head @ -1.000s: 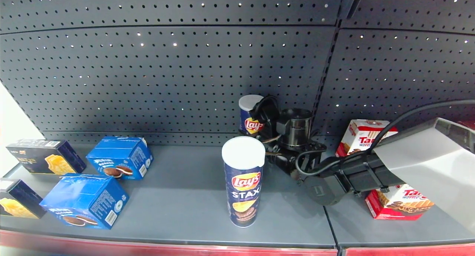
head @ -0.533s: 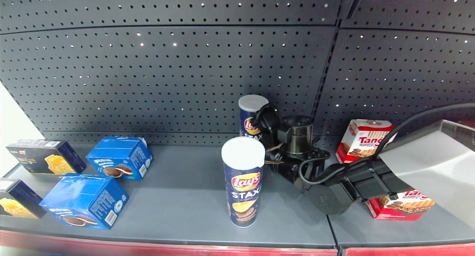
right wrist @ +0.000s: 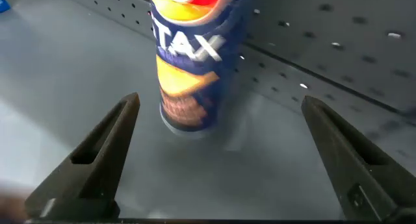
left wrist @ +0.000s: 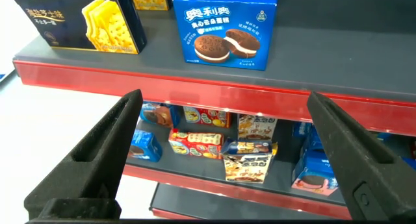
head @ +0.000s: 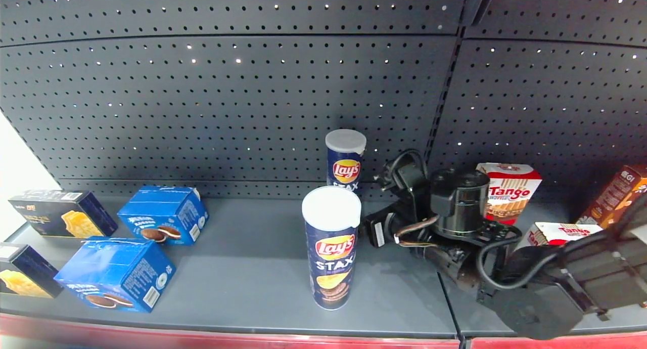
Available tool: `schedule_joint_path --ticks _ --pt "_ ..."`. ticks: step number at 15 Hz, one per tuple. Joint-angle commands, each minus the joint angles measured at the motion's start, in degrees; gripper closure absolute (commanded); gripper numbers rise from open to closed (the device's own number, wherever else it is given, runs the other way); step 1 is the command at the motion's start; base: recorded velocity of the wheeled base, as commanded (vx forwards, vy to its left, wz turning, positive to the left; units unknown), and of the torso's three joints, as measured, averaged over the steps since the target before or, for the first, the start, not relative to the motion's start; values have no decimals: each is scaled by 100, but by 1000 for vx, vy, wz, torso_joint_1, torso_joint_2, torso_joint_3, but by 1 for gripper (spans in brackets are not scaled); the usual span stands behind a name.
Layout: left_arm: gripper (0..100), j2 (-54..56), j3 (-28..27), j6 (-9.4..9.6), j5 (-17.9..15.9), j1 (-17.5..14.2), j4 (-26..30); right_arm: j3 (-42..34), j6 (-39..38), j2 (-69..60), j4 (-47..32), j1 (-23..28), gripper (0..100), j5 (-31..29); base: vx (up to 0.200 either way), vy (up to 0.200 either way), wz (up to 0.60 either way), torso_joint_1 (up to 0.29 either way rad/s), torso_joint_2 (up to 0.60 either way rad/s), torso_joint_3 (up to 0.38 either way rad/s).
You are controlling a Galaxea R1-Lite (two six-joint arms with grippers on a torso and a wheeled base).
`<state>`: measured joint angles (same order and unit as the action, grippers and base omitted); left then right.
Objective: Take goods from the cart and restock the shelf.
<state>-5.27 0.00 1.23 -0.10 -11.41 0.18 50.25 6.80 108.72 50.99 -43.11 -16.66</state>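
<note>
Two tubes: a tall navy cardboard chip tube with a white lid (head: 331, 248) stands near the front edge of the dark grey metal shelf (head: 242, 273). A second navy chip tube with a grey lid (head: 345, 159) stands upright just behind it, close to the perforated back panel.
Right pincer (head: 375, 231): just right of the front tube, spread wide and holding nothing. In the wrist view the rear tube (right wrist: 192, 62) stands free beyond the open fingers (right wrist: 110, 146), touching neither.
Left pincer (left wrist: 224, 95): wide open and empty, lower than the front tube, before the shelf's red lip (left wrist: 214, 97).
Other stock: blue rectangular cookie boxes (head: 116, 273) well left of the front tube; red-and-white wafer boxes (head: 508, 192) to its right.
Step in hand: the rear tube looks placed, standing on its own.
Next move: likely drawing the right arm back without brushing the front tube, then going to the cart for another item.
</note>
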Motion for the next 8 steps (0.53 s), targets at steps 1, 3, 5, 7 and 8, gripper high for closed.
schedule_joint_path --ticks 1,3,5,7,8 --pt "0 -9 0 0 1 -2 -1 -657 137 -975 7 30 0 -12 0 0 0 0 0 0" --pt "0 -9 0 0 1 -2 -1 -1140 234 -1617 16 57 0 -21 0 0 0 0 0 0" --pt "0 -9 0 0 1 -2 -1 -1571 374 -2293 16 197 0 -21 0 0 0 0 0 0" --pt "0 -9 0 9 1 -2 -1 -1878 621 -3120 -63 426 0 -12 0 0 0 0 0 0" --pt "0 -9 0 0 1 -2 -1 -2002 726 -3603 -116 540 0 58 0 0 0 0 0 0"
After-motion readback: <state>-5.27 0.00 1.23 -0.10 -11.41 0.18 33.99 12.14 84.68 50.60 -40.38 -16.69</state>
